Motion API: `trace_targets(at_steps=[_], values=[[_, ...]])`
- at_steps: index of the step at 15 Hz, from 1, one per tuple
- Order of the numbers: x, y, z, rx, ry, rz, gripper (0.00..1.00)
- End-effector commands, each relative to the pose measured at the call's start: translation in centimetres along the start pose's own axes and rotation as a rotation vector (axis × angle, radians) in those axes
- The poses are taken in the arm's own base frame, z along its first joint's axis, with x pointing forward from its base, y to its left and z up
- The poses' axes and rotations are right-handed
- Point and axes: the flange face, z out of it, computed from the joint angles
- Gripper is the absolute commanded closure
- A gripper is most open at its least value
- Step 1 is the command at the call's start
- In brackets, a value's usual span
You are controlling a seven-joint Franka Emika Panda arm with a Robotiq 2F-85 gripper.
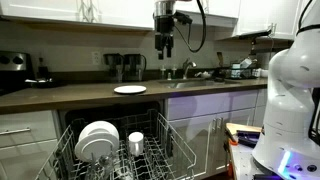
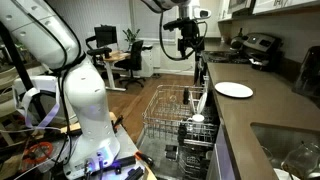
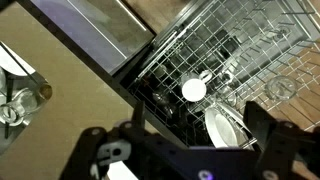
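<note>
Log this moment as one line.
end effector: open, empty, high up | counter: white plate lying flat | dishwasher rack: pulled out, stacked plates and cup inside

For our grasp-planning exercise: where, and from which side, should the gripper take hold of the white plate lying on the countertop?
Probably the rim of the plate, on the side toward the front edge of the countertop, coming down from above at a tilt. It lies flat, so only its thin edge offers a pinch, and appliances stand behind it. The open gripper hangs high above the countertop.
</note>
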Motion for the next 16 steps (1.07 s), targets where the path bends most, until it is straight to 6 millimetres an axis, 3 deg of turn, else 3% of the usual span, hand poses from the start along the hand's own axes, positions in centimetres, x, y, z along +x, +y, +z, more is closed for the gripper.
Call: trace_targets(at_steps=[1, 7, 12, 16], values=[[0.0, 0.0, -0.1, 0.000, -0.001, 0.000, 0.00], [0.0, 0.0, -0.1, 0.000, -0.001, 0.000, 0.00], [7.2, -0.8, 1.6, -0.002, 0.021, -0.183, 0.00], [14.6, -3.6, 3.1, 0.010, 0.058, -0.394, 0.00]])
